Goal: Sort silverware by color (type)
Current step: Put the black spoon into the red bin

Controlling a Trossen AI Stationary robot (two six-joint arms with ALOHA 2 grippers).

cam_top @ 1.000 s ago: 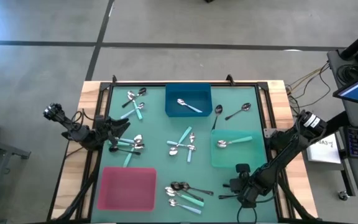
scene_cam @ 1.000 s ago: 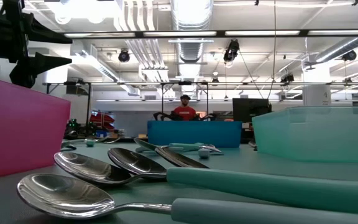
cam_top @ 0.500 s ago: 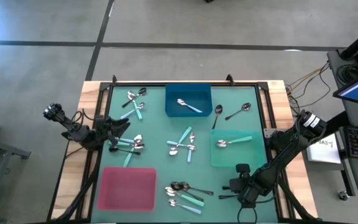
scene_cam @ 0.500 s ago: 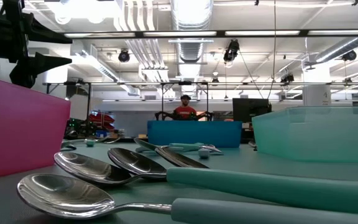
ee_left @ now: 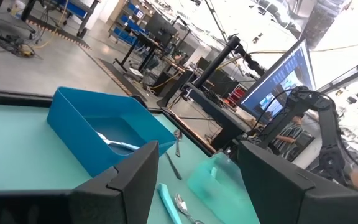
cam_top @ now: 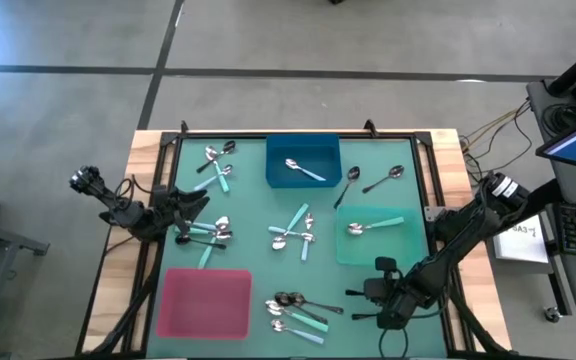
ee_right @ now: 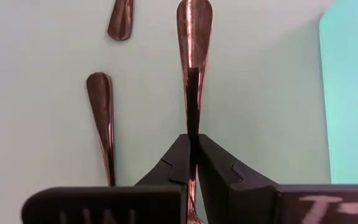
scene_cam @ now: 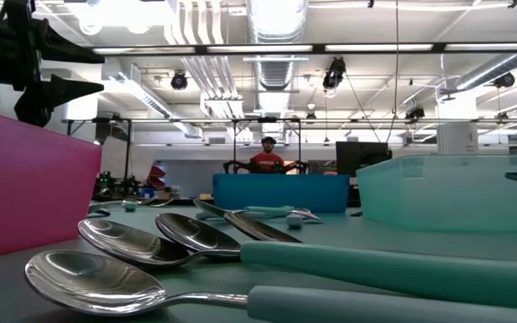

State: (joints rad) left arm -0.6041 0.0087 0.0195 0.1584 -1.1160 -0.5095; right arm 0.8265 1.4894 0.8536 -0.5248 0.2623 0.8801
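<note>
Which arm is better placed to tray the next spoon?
Right. The right gripper is shut on a dark-handled metal spoon, close to the pale green plastic tray. The left gripper waits open and empty at the table's left side.

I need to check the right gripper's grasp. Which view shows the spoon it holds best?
The right wrist view: the right gripper is shut on the dark-handled spoon, gripping its handle. The high view shows the gripper, small, with the spoon's dark handle sticking out; the low view shows just the handle's end; the left wrist view doesn't show it.

The right gripper [cam_top: 368,293] sits low at the table's near right, fingers clamped together; the left gripper [cam_top: 200,203] hovers mid-left, fingers spread.
</note>
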